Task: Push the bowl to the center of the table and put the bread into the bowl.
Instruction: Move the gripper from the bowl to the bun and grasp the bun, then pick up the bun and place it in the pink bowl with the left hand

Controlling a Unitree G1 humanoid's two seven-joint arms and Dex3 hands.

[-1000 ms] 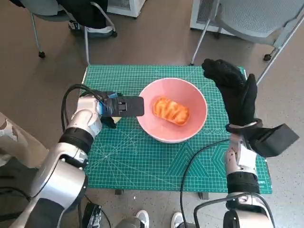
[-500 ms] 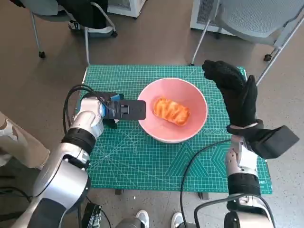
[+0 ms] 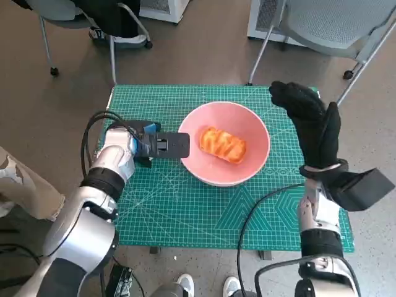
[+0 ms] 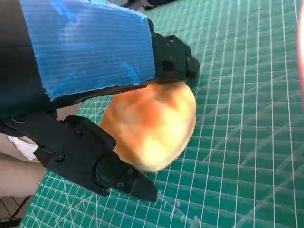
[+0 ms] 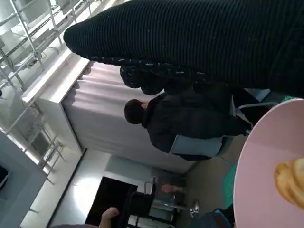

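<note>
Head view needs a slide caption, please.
Bread lies in pink bowl; left hand at its rim.

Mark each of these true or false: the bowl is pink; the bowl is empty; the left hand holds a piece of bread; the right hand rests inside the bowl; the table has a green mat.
The bowl is pink: true.
The bowl is empty: false, a piece of bread lies in it.
The left hand holds a piece of bread: true, a second bread sits between its fingers.
The right hand rests inside the bowl: false, it is raised beside the bowl, holding nothing.
The table has a green mat: true.
</note>
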